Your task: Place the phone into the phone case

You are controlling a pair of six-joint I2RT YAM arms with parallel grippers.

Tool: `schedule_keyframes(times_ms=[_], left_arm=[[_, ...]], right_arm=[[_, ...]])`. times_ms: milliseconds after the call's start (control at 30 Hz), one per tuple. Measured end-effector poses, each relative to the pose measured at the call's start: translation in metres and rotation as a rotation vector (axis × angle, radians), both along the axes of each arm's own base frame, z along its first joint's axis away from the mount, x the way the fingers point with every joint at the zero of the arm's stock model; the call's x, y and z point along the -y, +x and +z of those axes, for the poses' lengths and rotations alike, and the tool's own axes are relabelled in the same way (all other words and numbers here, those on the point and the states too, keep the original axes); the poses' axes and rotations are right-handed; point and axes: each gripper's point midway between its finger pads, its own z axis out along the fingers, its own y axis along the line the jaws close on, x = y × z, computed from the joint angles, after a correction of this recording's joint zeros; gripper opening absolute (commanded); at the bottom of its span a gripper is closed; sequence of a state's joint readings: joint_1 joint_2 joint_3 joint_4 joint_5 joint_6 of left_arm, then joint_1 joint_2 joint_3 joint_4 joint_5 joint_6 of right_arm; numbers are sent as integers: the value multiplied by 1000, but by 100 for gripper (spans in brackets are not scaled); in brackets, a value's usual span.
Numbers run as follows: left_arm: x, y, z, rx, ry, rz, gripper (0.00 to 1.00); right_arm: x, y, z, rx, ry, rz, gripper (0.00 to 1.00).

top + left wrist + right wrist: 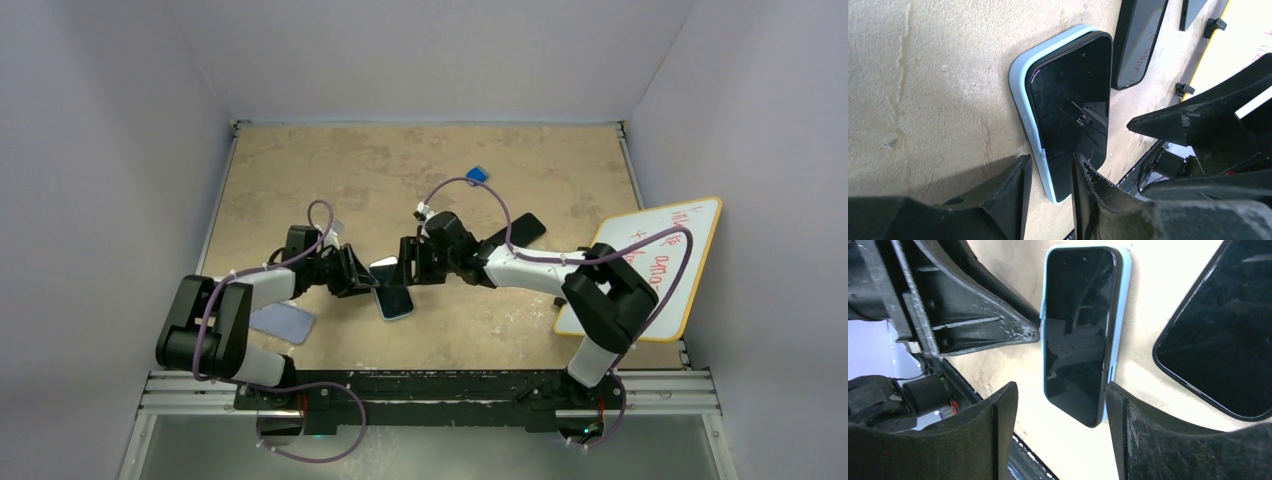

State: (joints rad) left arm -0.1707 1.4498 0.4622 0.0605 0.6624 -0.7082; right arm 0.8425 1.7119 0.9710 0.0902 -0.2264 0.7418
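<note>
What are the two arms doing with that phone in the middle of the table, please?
Both arms meet over the phone, which lies screen up in a light blue case on the table. It does not look fully seated: the case rim shows wider along one side. The left gripper has one finger over the screen; the open right gripper straddles the phone. A second dark phone and a spare blue case lie nearby.
</note>
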Motion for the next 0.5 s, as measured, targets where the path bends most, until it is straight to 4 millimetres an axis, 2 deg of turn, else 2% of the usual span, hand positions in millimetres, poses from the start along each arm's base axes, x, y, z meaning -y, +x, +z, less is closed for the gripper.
schedule_keyframes(times_ms=[100, 367, 500], left_arm=[[0, 1, 2, 8, 1, -3, 36], [1, 3, -2, -6, 2, -19, 36], [1, 3, -4, -19, 6, -21, 30]], right_arm=[[-5, 3, 8, 31, 39, 2, 73], [-10, 3, 4, 45, 82, 16, 82], [-13, 5, -3, 48, 88, 15, 85]])
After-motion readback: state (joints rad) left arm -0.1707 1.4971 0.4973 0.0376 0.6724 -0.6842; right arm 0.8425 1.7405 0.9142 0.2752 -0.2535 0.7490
